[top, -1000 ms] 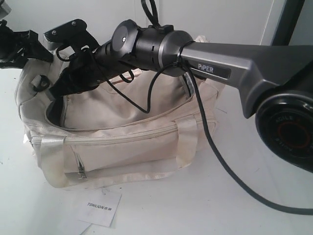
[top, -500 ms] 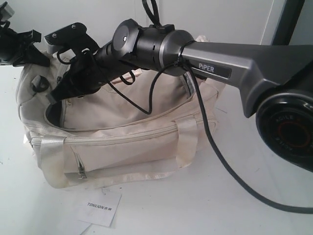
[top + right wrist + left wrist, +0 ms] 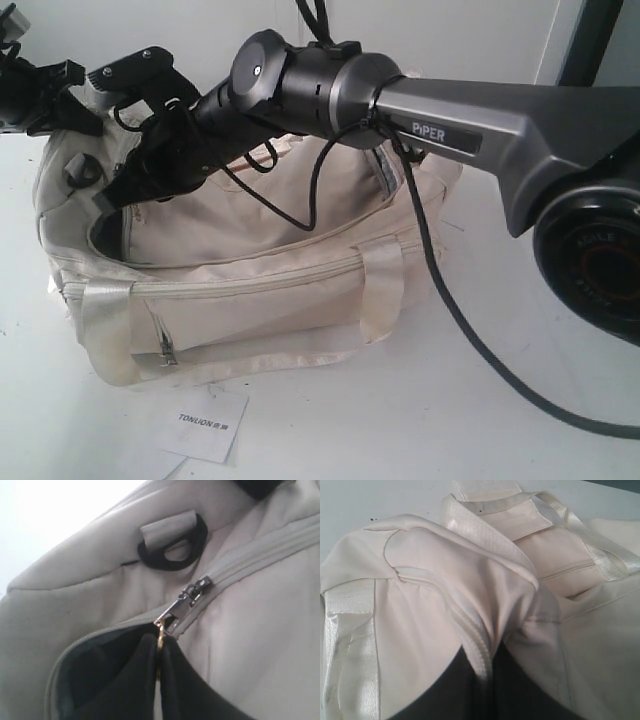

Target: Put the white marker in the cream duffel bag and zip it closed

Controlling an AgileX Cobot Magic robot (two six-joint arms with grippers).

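The cream duffel bag (image 3: 262, 292) lies on the white table, its top zip still gaping dark at the left end. My right gripper (image 3: 112, 196) reaches across to that end. In the right wrist view it (image 3: 160, 652) is shut on the gold pull ring of the zip slider (image 3: 173, 614), with the closed zip running away behind the slider. My left gripper (image 3: 75, 105) is at the bag's far left top corner, where it (image 3: 482, 667) is shut on a fold of bag fabric and zip tape (image 3: 470, 630). The white marker is not visible in any view.
A small white paper tag (image 3: 201, 424) with print lies on the table in front of the bag. A black D-ring (image 3: 175, 547) sits just beyond the slider. The right arm's cable (image 3: 440, 300) hangs over the bag's right side.
The right arm has moved slightly sideways, still holding the zip pull. The dark opening at the bag's left end looks a little narrower. The left gripper has kept its hold.
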